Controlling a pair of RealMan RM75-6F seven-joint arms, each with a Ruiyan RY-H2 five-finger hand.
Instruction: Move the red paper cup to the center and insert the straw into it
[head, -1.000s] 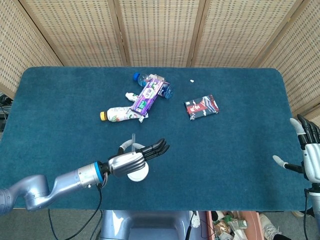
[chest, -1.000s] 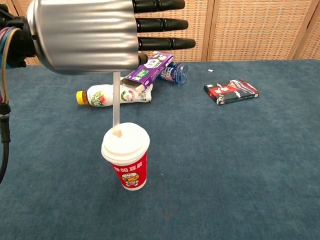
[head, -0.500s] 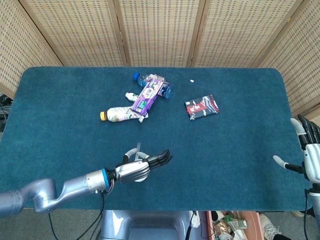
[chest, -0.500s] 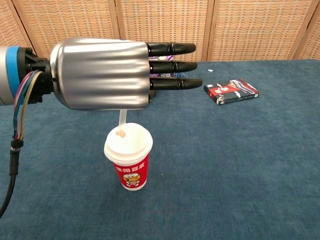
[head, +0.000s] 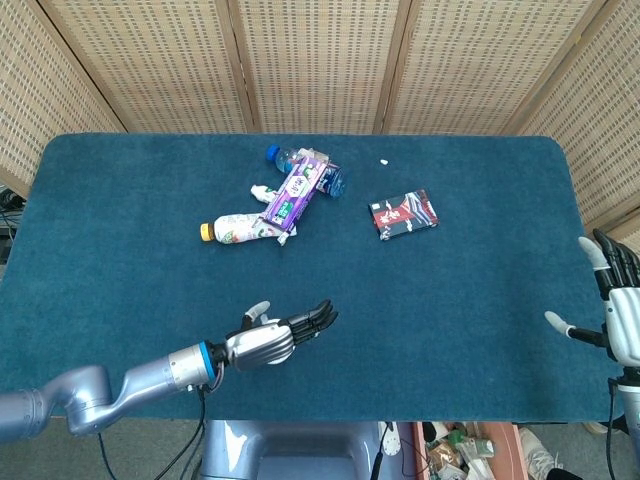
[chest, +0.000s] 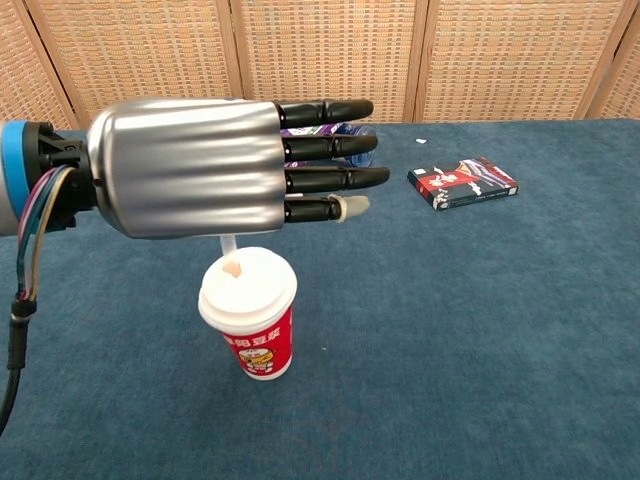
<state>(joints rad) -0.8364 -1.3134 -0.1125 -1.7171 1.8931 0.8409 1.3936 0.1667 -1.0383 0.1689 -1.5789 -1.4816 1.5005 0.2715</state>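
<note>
The red paper cup (chest: 256, 345) with a white lid (chest: 247, 282) stands near the table's front edge, left of the middle. My left hand (chest: 190, 165) hovers flat just above it with its fingers stretched to the right. A short piece of white straw (chest: 228, 243) drops from under the hand to the lid's far side, near the small opening. I cannot tell whether its tip is inside. In the head view the left hand (head: 268, 343) hides part of the cup and straw. My right hand (head: 622, 315) hangs open at the table's right edge, holding nothing.
A purple carton (head: 293, 193) lies across a blue-capped bottle (head: 280, 155) at the back middle, with a yellow-capped drink bottle (head: 238, 229) beside it. A red and black packet (head: 404, 214) lies to their right. A small white scrap (head: 383, 161) sits near the back.
My left hand has come down closer to the lid, so much less straw shows beneath it. The cup stands in the same place. The right hand has not moved.
</note>
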